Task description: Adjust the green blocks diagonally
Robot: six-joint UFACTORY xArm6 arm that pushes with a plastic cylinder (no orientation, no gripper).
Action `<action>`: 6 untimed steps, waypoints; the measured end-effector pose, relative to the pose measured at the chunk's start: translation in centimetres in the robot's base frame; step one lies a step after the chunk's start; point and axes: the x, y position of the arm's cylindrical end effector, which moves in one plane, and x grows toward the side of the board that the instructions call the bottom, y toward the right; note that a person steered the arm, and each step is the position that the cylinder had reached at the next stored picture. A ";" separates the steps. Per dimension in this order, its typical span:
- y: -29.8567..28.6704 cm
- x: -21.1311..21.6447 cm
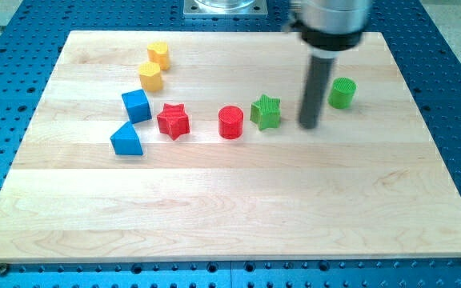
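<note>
A green star block (266,111) lies near the board's middle. A green cylinder block (342,93) lies to its right, a little higher in the view. My tip (308,126) rests on the board between the two green blocks, slightly below both, touching neither. The rod rises from it to the arm's grey end at the view's top.
A red cylinder (230,122) sits just left of the green star. A red star (173,121), a blue cube (136,106), a blue wedge-like block (126,140) and two yellow blocks (150,77) (158,54) lie at the left. The wooden board (230,216) sits on a blue perforated table.
</note>
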 end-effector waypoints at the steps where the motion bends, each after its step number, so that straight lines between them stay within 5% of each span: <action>1: 5.2 -0.6; 3: 1.0 -4.3; 5: 1.0 1.7; 6: -5.4 1.9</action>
